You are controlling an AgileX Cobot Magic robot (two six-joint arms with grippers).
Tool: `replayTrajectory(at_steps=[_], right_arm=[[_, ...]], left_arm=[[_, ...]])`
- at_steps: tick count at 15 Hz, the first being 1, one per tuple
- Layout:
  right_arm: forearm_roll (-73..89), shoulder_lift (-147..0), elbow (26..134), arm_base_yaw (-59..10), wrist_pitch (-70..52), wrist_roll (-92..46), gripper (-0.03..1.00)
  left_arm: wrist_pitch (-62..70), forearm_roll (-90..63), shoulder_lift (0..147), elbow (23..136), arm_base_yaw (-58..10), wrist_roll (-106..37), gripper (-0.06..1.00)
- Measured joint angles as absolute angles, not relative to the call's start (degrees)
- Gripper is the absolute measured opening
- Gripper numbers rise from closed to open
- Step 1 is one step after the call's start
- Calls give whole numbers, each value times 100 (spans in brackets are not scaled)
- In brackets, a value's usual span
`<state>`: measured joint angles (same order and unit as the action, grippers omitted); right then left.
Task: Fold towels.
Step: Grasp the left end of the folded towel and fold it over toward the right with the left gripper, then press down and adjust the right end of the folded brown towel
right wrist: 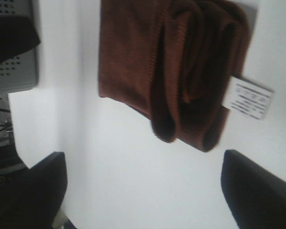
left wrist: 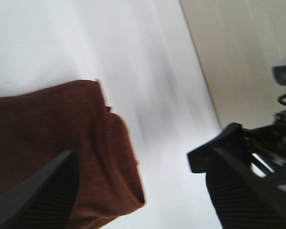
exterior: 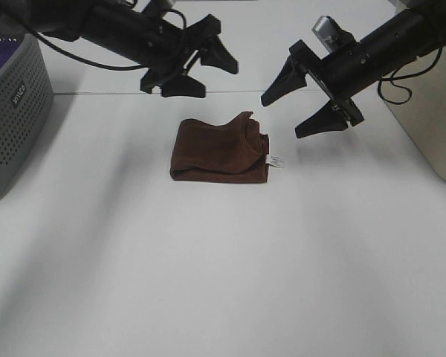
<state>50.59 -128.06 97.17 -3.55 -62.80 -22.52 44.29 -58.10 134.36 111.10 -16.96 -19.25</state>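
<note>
The dark reddish-brown towel [exterior: 219, 151] lies folded into a small bundle at the middle of the white table [exterior: 223, 282]. Its upper layer is rumpled and peaks at the back, and a white tag [exterior: 275, 161] sticks out of its right edge. My left gripper [exterior: 219, 82] hangs open above and just behind the towel, holding nothing. My right gripper [exterior: 281, 119] is open too, in the air just right of the towel's back corner. The left wrist view shows the towel [left wrist: 47, 143] below the open left gripper [left wrist: 138, 191]. In the right wrist view the towel [right wrist: 171, 62] and its tag [right wrist: 250, 98] lie beyond the open right gripper [right wrist: 145, 191].
A grey perforated basket [exterior: 15, 111] holding a purple cloth [exterior: 4, 56] stands at the table's left edge. A beige metal box [exterior: 431, 119] stands at the right edge. A seam [exterior: 97, 93] crosses the table behind the towel.
</note>
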Motion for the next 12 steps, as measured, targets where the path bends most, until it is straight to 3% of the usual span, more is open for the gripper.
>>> replayTrajectory(at_steps=[7, 12], right_arm=[[5770, -12806, 9717, -1564, -5323, -2641, 83], [6612, -13092, 9895, -1679, -4704, -2974, 83]], left_arm=[[4945, -3449, 13436, 11110, -1060, -728, 71], [5036, -2699, 13436, 11110, -1037, -344, 71]])
